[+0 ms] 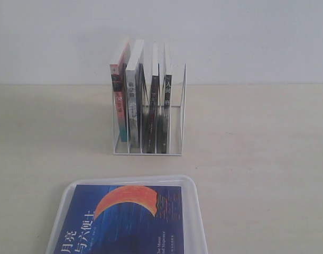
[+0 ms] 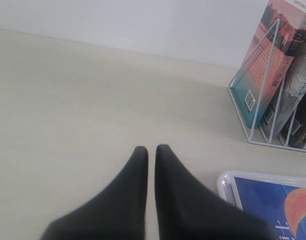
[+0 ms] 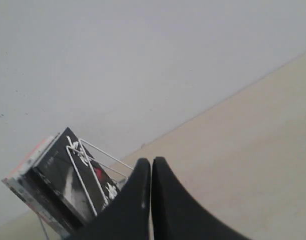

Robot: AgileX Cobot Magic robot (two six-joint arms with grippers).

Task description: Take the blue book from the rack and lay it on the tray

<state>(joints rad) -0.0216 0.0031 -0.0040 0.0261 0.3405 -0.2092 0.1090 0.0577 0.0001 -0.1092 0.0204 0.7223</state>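
Exterior view shows the table with the tray at 6 o'clock from the rack, a bare strip of table between them. The blue book lies flat in the tray, cover up, the orange moon toward 12 o'clock. Its long axis seems to run 12 to 6, though the near end is cut off by the frame. The rack stands upright and holds four other books; none has a blue spine.

Neither arm shows in this view. Left hand has its fingers together and nothing between them, low over bare table. Right hand is likewise closed and empty.

I judge the left hand nearer the blue book: its camera takes in a tray corner and the blue cover just beside the fingers, while the right camera sees only the rack, wall and bare table. The placing looks done, so what is left is likely just keeping clear of the tray.
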